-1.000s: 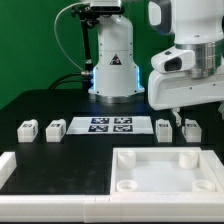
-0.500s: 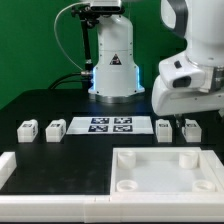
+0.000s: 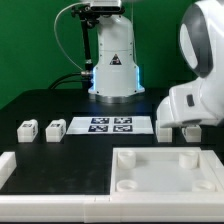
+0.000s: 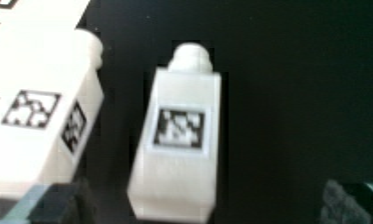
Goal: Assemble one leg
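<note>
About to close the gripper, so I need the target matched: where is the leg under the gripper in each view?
Exterior view: the leg is last in the row on the exterior view's right, partly hidden by the arm.
Wrist view: the leg is mid-picture, tag facing the camera.
Shared landmark: the neighbouring leg beside it.

Backdrop: a plain green backdrop (image 3: 30,40) fills the rear of the exterior view, flat and uniform, no window or door in sight. Work surface: a matte black tabletop (image 3: 60,150), which reads just as dark in the wrist view. The marker board (image 3: 110,125) lies flat on it, mid-depth, near the centre. A white rail (image 3: 8,165) runs along the near edge at the exterior view's left. Light: even and diffuse, with a faint sheen on the far tabletop. Floor not visible.
</note>
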### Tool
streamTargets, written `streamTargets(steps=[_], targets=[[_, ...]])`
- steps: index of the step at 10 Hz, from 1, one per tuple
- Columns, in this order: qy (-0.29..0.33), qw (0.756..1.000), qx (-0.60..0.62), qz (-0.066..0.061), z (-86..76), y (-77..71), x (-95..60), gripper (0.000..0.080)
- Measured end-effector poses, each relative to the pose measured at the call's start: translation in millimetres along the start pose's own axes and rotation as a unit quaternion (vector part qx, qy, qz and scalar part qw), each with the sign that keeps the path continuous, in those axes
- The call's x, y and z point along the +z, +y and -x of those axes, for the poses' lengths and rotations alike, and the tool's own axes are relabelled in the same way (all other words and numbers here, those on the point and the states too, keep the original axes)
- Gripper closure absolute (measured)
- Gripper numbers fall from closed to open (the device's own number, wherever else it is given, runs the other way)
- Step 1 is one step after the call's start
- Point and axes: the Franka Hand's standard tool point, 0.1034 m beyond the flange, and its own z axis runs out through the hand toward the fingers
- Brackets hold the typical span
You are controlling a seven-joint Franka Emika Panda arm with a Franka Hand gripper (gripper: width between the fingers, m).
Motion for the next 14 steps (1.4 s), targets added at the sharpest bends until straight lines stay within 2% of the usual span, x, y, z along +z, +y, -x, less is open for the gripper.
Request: streamTargets(steps=[5,8,9,10,11,14], targets=[[-0.013,1.0,0.004,0.008,8.3,1.1,39.3,0.0151],[-0.013,1.0,0.002,0.01,8.2,-0.9,40.8,0.0181],[-0.013,1.0,0.002,0.01,8.2,-0.9,40.9,0.0365],[-0.013,1.0,0.002,0.01,8.2,-0.8,41.0,0.0365],[-0.013,1.0,0.002,0.01,8.1,-0.8,41.1,0.051],[-0.013,1.0,0.002,0.01,8.1,-0.8,41.1,0.0508]])
